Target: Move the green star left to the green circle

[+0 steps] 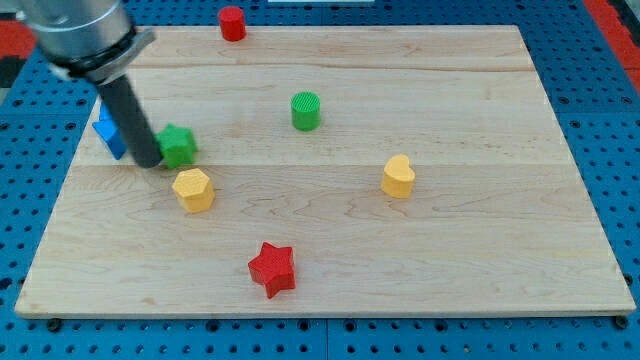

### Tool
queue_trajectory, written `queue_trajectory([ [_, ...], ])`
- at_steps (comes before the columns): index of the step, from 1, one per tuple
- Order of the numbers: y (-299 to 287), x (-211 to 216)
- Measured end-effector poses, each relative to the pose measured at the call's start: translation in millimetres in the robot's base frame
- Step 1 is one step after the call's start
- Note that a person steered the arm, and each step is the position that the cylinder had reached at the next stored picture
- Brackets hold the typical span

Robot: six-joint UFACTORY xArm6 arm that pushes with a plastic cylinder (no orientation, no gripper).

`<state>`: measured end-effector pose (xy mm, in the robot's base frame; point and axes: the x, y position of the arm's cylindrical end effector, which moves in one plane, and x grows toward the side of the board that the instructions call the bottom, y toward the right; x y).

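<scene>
Tip (148, 163) has no jaws to open or close, grips nothing; it's touching the green star (179, 146) just to its right. Green circle (306, 110) is farther right and slightly up, well apart. Blue block (108, 131) sits just up-left of tip, yellow hexagon (193, 189) just down-right. Red star (272, 268) lies farther down-right, and yellow heart (398, 176) lies far right.

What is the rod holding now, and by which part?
Nothing is held. My tip only touches the left side of the green star; it can push, not grasp.
</scene>
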<state>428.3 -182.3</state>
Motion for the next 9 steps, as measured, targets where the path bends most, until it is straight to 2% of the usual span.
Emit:
queue_trajectory([
  [2,60.7,-21.6],
  [3,9.0,-23.4],
  [4,51.9,-52.6],
  [6,100.4,-51.7],
  [9,85.0,-52.9],
])
